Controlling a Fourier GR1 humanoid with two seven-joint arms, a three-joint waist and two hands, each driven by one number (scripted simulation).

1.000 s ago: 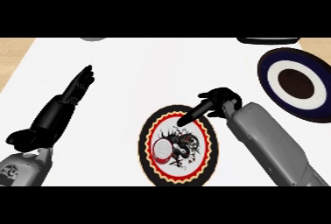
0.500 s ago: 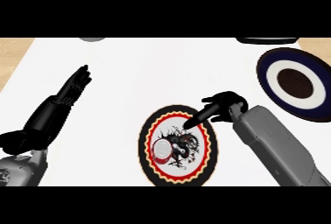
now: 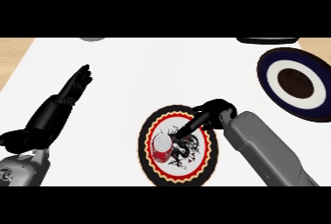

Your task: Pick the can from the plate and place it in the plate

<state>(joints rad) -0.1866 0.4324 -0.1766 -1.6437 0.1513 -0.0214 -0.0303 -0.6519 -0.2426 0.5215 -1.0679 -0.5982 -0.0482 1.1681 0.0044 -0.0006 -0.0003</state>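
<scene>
From my feed, the can (image 3: 163, 148) stands upright on the black-rimmed plate (image 3: 150, 166) with the red scalloped ring, near the bench's (image 3: 168, 74) front edge. The right robot hand (image 3: 208, 114) hangs over that plate's upper right rim, fingers pointing down toward the can; I cannot tell whether they touch it. The left robot hand (image 3: 65, 98) rests at the left, fingers straight. A blue-and-white plate (image 3: 276, 89) sits far right.
</scene>
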